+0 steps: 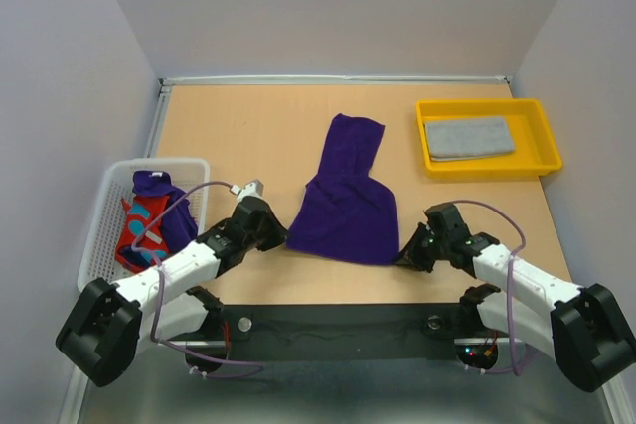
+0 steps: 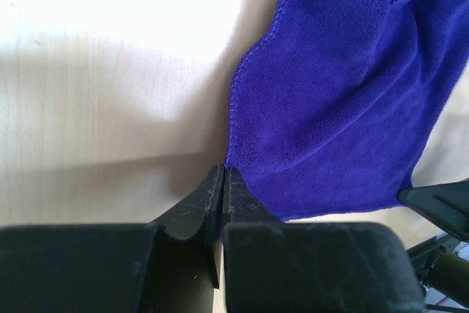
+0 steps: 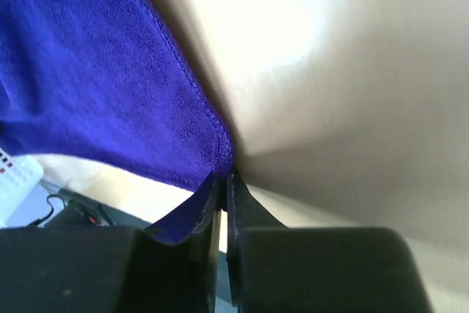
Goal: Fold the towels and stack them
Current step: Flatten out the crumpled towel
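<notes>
A purple towel [image 1: 346, 208] lies in the middle of the desk [image 1: 238, 126]. It is widest along its hem towards the near edge and narrows to a rumpled, folded-over strip pointing at the far edge. The left gripper [image 1: 282, 237] is at the towel's near-left corner. In the left wrist view its jaws are pressed together with the stitched corner of the cloth pinched at their tips. The right gripper [image 1: 407, 251] is at the near-right corner. In the right wrist view its jaws are likewise closed, with the hemmed corner caught between them and purple cloth showing in the slit. A grey towel [image 1: 468, 137] lies folded flat inside a yellow tray [image 1: 487, 168] near the desk's far-right corner, well apart from the purple one. By the left edge stands a white mesh basket [image 1: 159, 164]. It holds a red towel [image 1: 139, 230] with light-blue curved marks, crumpled, and a second purple towel [image 1: 154, 184] bunched at the basket's far end, touching the red one.
</notes>
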Available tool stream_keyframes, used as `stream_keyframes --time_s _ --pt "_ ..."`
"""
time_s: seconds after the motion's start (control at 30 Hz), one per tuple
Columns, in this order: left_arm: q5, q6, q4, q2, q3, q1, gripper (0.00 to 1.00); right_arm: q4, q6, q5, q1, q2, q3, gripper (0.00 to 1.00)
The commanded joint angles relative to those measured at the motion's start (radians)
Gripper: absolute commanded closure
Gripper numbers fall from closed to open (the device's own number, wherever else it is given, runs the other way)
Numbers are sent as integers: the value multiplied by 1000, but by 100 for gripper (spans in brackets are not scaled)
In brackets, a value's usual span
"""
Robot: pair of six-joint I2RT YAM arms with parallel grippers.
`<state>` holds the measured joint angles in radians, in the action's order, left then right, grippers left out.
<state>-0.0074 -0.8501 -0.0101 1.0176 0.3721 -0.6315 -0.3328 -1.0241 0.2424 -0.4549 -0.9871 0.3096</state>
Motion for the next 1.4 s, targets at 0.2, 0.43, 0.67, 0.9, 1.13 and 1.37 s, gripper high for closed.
stream_keyframes --time_s 0.2,0.43,0.67,0.9,1.13,1.37 --pt "-60 -30 47 -80 51 6 100 -32 110 -209 -10 8 114 99" --pt "-135 20 96 -48 311 18 100 -38 329 -314 -10 -113 445 99" --pt "-160 144 142 108 762 75 100 -45 645 -428 1 -321 926 100" --pt "-178 279 167 275 1244 105 100 -41 830 -454 10 -511 1410 99" --pt "-118 410 85 276 1515 105 100 -41 993 -434 10 -582 1753 99" --pt "48 450 26 141 1471 105 100 -37 1062 -260 10 -455 1758 99"
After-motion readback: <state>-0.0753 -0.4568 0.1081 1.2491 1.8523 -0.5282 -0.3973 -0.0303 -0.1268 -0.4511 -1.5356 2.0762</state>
